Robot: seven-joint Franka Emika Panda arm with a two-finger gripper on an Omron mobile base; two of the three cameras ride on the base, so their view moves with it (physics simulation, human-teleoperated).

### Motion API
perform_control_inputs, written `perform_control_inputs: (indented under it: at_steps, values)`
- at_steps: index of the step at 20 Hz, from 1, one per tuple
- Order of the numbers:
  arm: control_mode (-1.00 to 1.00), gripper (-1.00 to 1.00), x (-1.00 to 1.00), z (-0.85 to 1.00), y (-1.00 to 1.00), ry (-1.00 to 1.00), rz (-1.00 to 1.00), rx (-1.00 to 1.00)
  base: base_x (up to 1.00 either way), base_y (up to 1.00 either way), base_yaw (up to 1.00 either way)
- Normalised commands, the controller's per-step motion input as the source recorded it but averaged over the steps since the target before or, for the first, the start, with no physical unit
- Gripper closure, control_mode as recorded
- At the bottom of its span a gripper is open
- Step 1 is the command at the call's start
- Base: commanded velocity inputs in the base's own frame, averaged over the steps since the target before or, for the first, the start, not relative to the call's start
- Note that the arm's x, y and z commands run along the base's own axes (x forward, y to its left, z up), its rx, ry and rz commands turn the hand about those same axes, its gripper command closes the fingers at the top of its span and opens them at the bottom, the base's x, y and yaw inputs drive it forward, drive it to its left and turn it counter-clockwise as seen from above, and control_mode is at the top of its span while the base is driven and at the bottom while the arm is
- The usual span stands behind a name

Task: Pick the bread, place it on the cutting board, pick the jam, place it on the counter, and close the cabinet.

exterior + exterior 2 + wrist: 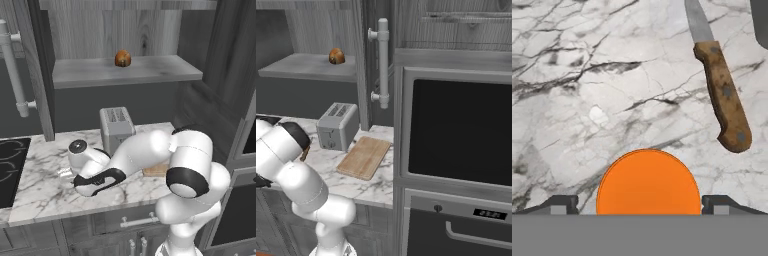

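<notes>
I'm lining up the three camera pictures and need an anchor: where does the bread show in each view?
Left base view: the bread sits upper centre, on the grey shelf above the toaster.
Right base view: the bread sits upper left, on the same shelf, straight above the toaster.
Hand view: not in it.
Shared landmark: the toaster, on the counter below the shelf.

Black wall oven [461,132], grey panelling.

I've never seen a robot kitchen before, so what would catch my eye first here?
Probably the bright orange jam seen from above on the marble counter, between the robot's spread fingers. Beside it lies a wooden-handled knife, and a round brown bread sits alone on the grey shelf.
</notes>
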Motion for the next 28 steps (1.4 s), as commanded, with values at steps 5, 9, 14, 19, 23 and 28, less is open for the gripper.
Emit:
perform_control_inputs:
  at_steps: [5,9,14,19,23,28]
  values:
    - [-1.0,-1.0,-0.07,0.36,-0.02,-0.1,0.0,0.0,0.0,0.0,0.0]
    - [-1.0,-1.0,-0.03,0.47,-0.11,-0.05,0.0,0.0,0.0,0.0,0.0]
    - [-1.0,-1.0,-0.09,0.34,-0.29,-0.08,0.0,0.0,0.0,0.0,0.0]
    - [-1.0,-1.0,-0.08,0.3,-0.27,-0.09,0.0,0.0,0.0,0.0,0.0]
    - [-1.0,-1.0,-0.09,0.36,-0.26,-0.07,0.0,0.0,0.0,0.0,0.0]
    - [-1.0,-1.0,-0.1,0.45,-0.3,-0.06,0.0,0.02,0.0,0.0,0.0]
